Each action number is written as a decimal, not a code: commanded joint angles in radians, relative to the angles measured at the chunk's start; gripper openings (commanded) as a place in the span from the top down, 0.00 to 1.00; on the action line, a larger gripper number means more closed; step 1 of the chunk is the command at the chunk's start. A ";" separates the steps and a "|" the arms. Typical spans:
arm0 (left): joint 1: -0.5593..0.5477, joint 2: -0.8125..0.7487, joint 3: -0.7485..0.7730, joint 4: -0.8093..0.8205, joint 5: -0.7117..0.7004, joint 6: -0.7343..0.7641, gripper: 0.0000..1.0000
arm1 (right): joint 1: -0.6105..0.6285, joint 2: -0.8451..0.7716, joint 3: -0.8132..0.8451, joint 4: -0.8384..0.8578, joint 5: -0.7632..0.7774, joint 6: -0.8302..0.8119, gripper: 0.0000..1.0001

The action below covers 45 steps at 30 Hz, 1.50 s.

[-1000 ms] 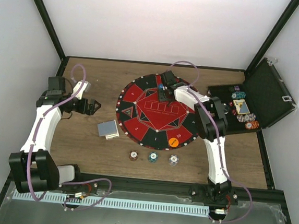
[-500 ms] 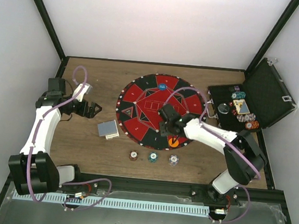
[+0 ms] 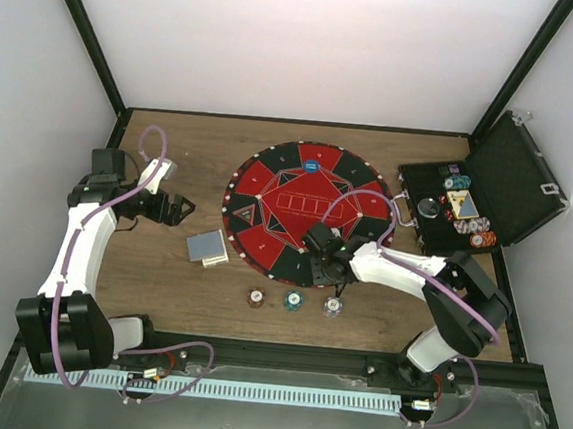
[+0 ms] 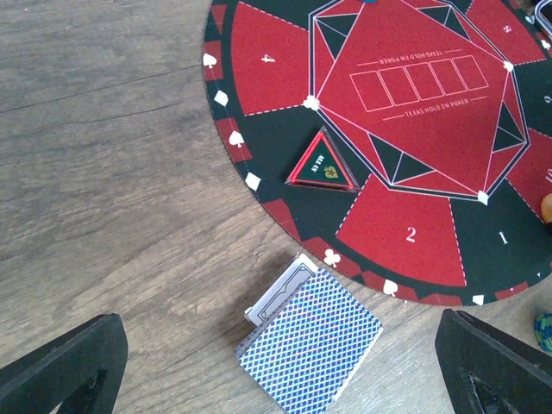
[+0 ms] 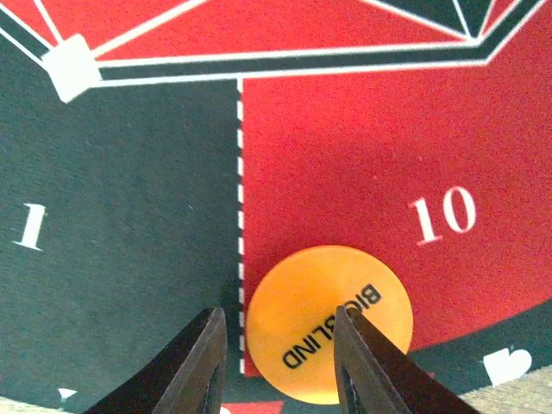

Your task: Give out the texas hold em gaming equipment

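The orange button disc [image 5: 328, 332], printed BIG BLIND, lies on the mat's red sector 10. My right gripper [image 5: 280, 349] is open low over it, one finger [image 5: 366, 366] above the disc's middle and the other [image 5: 198, 366] just left of its edge. In the top view the right gripper [image 3: 326, 265] hides the disc. The blue button disc [image 3: 312, 165] lies at the mat's far side. The grey-blue-backed card deck [image 3: 207, 248] lies on the table left of the mat, also in the left wrist view [image 4: 310, 341]. My left gripper [image 3: 174, 208] is open and empty above it. Brown [image 3: 256, 297], teal [image 3: 293, 298] and white [image 3: 333, 305] chips lie in front of the mat.
The round red-and-black mat [image 3: 269, 183] fills the table's middle, with a small triangular marker [image 4: 322, 164] on its left. The open black case [image 3: 510, 184] with more chips and cards stands at the right edge. Black frame posts stand at the back corners.
My right arm has swung from the mat's far side, where the blue disc now lies uncovered, to the near edge, low over the orange disc. The left arm has barely moved.
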 commanded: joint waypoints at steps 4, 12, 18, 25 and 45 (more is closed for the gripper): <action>0.007 -0.001 0.038 0.010 0.005 -0.001 0.00 | 0.008 -0.007 -0.030 -0.021 0.044 0.029 0.63; 0.006 -0.003 0.035 0.014 -0.005 0.004 0.00 | -0.065 0.036 -0.012 -0.064 0.084 0.064 0.67; 0.007 -0.007 0.036 0.014 -0.012 0.010 0.00 | -0.180 0.066 -0.027 -0.002 0.082 0.040 0.70; 0.007 -0.003 0.036 0.012 -0.014 0.012 0.00 | -0.254 0.150 0.027 0.051 0.107 -0.044 0.72; 0.007 -0.004 0.055 0.007 -0.027 0.023 0.00 | -0.143 -0.129 -0.090 -0.053 -0.044 0.123 0.25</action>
